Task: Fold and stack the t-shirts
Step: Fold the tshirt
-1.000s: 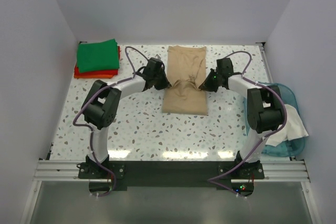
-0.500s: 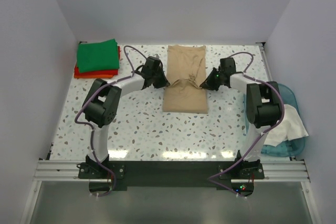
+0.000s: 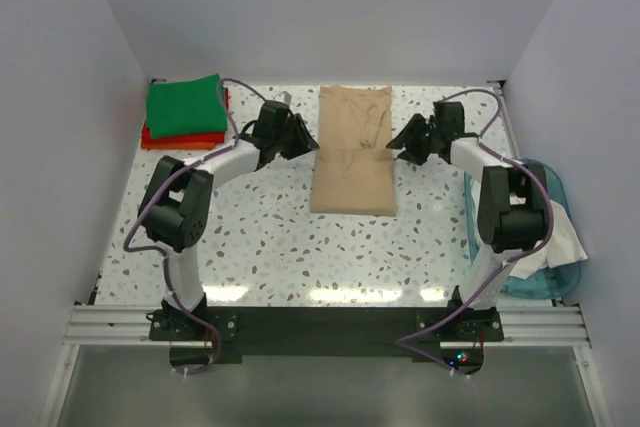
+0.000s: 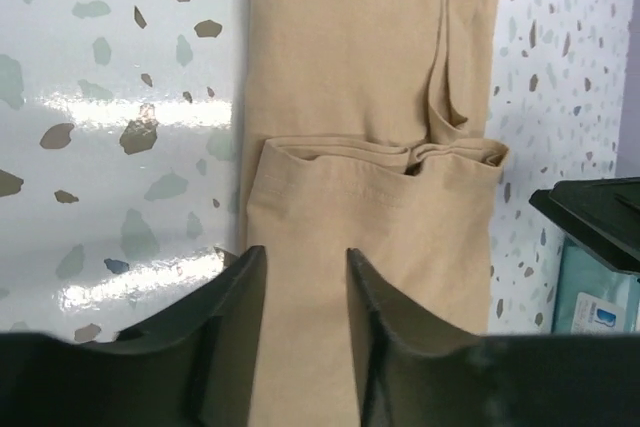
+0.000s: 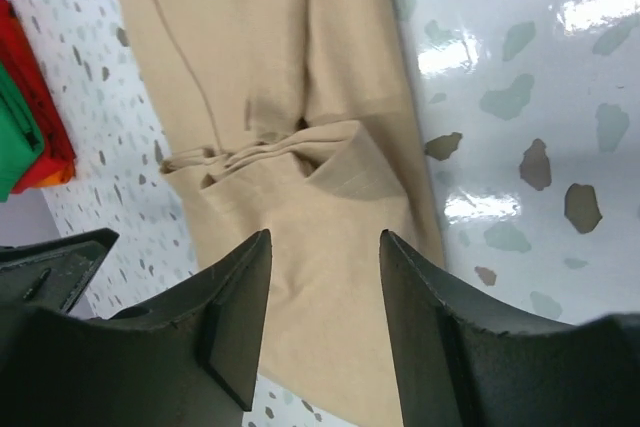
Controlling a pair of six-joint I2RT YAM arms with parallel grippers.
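A tan-beige t-shirt (image 3: 352,162) lies as a long folded strip in the middle of the table, its near part folded over with the edge lying across the middle (image 4: 380,152). My left gripper (image 3: 306,139) hovers at the strip's left side and my right gripper (image 3: 402,143) at its right side. Both are open with nothing between the fingers. In the wrist views the left gripper (image 4: 305,267) and right gripper (image 5: 323,247) look down on tan cloth (image 5: 250,47). A bright green t-shirt (image 3: 185,104) lies folded on a red-orange one (image 3: 180,137) at the back left.
A translucent blue tub (image 3: 548,179) stands at the right edge, with a whitish t-shirt (image 3: 560,232) hanging out of it. White walls close in the table on three sides. The arm bases and a metal rail (image 3: 320,322) run along the near edge.
Both grippers have opened, let go of the tan shirt's folded edge and pulled back outward and towards the far side. The fold now lies flat.
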